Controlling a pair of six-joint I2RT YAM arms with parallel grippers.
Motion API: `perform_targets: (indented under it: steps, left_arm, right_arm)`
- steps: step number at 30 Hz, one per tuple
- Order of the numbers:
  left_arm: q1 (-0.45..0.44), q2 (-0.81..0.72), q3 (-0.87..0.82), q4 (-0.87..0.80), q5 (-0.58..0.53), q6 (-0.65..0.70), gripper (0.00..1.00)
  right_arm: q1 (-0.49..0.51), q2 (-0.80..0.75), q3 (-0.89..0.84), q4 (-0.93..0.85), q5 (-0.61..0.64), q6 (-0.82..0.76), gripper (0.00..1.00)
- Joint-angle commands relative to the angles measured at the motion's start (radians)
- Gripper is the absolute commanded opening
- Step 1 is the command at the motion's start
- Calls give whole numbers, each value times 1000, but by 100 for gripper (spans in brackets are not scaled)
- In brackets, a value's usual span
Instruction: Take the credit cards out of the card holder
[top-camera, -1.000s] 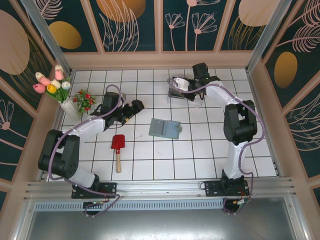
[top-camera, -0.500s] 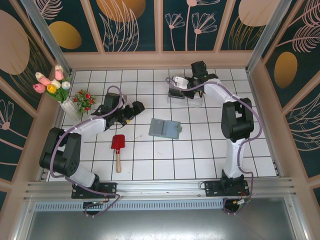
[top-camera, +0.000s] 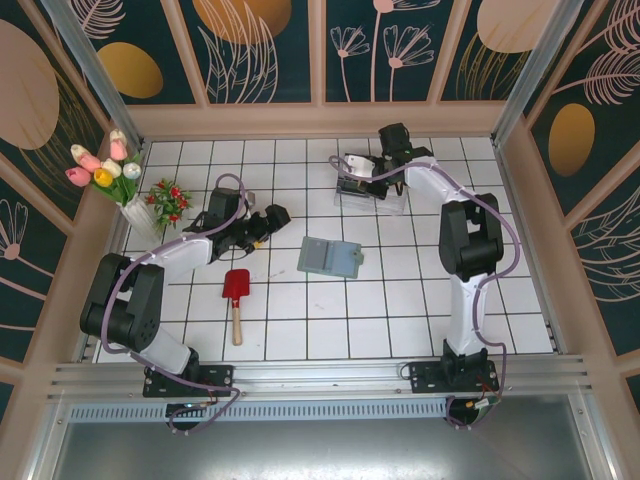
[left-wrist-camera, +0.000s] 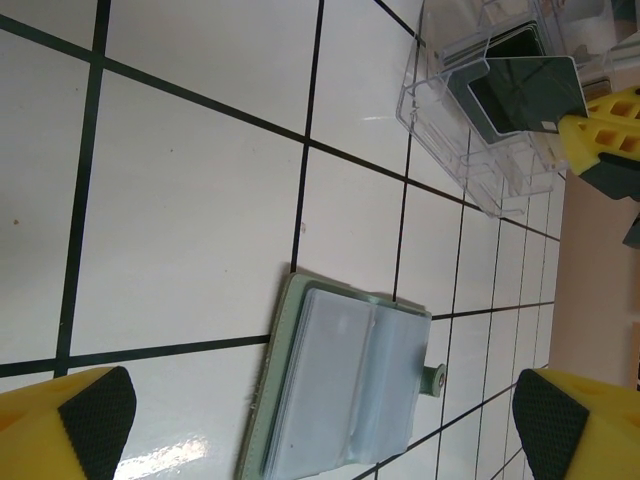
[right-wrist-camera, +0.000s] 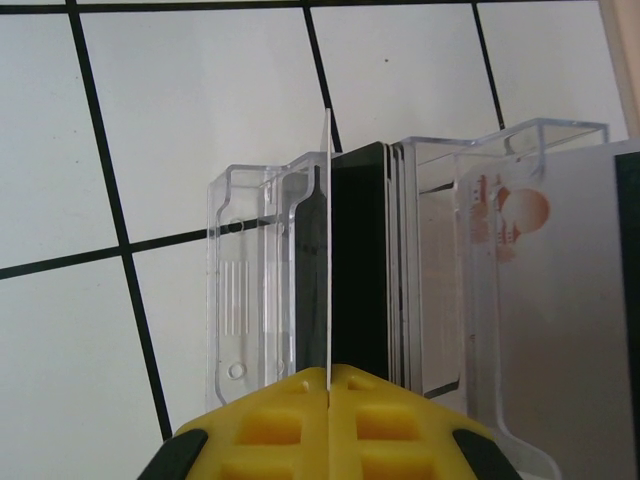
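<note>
The card holder (top-camera: 330, 257) lies open on the white tiles, grey-green outside with blue-grey pockets (left-wrist-camera: 350, 390) facing up. My left gripper (top-camera: 270, 222) is open just left of it, touching nothing; in the left wrist view the card holder lies between the spread fingertips (left-wrist-camera: 95, 415). My right gripper (top-camera: 362, 172) is shut on a credit card (right-wrist-camera: 328, 250), seen edge-on and held upright in a clear plastic box (right-wrist-camera: 255, 280). The left wrist view shows this card's dark face (left-wrist-camera: 525, 95). Another dark card (right-wrist-camera: 360, 260) stands in the box.
A second clear box compartment holds a silvery card with orange marks (right-wrist-camera: 540, 300). A red toy shovel (top-camera: 236, 292) lies near the left arm. A vase of tulips (top-camera: 110, 170) and a small red-flowered plant (top-camera: 170, 200) stand at the far left. Walls enclose the table.
My right gripper, still shut on the card, has shifted slightly left over the clear box. The left arm and the card holder have barely moved.
</note>
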Motion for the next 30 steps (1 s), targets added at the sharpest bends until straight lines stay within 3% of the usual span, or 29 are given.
perform_targets:
  steps: [1,12,20,25,30]
  left_arm:
    - [3,14,-13,37,19,-7,99]
    - [2,19,-20,52,25,-10,99]
    - [3,14,-21,51,28,-5,98]
    - [4,5,-23,41,16,2,99]
    - [-1,-18,-39,24,7,13,99]
  right_arm:
    - [5,23,26,-18,14,-8,2]
    - [2,26,50,-6,45,26,17]
    - [2,2,63,26,50,82,20]
    - [1,-65,43,80,16,186,21]
    - [6,-181,-60,164,-7,395,20]
